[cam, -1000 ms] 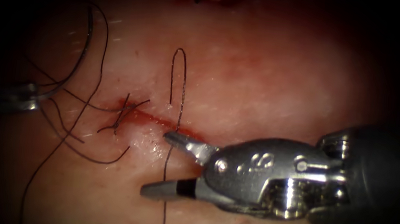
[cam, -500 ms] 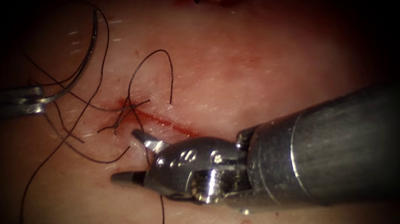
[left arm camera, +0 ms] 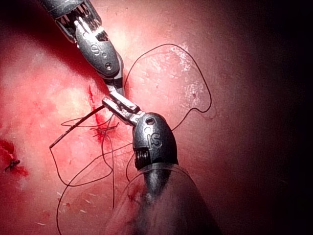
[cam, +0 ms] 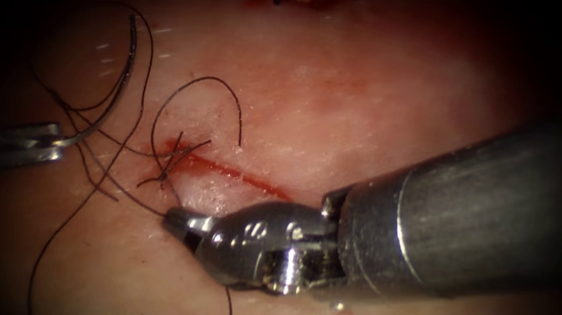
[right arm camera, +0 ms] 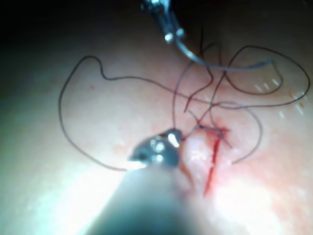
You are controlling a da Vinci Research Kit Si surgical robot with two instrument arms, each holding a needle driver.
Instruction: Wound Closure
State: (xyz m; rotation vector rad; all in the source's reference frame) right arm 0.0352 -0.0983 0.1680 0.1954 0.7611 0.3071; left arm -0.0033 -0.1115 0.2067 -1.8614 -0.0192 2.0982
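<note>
While the left arm's steel needle driver [cam: 50, 140] keeps the curved dark needle [cam: 114, 82] pinched near its tip, clear of the pale pork tissue [cam: 372, 104] left of the red cut [cam: 237, 174], probably just parked. Right driver [cam: 178, 222] looks clamped on the black thread [cam: 197, 91] below the knot [cam: 171, 159], though that's hard to confirm.

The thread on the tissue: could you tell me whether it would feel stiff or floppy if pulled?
Probably floppy: the thread lies in loose curls on the tissue. Likely light, following the right pincer shut on it. The left pincer holds the needle by one end, outside the tissue.
</note>
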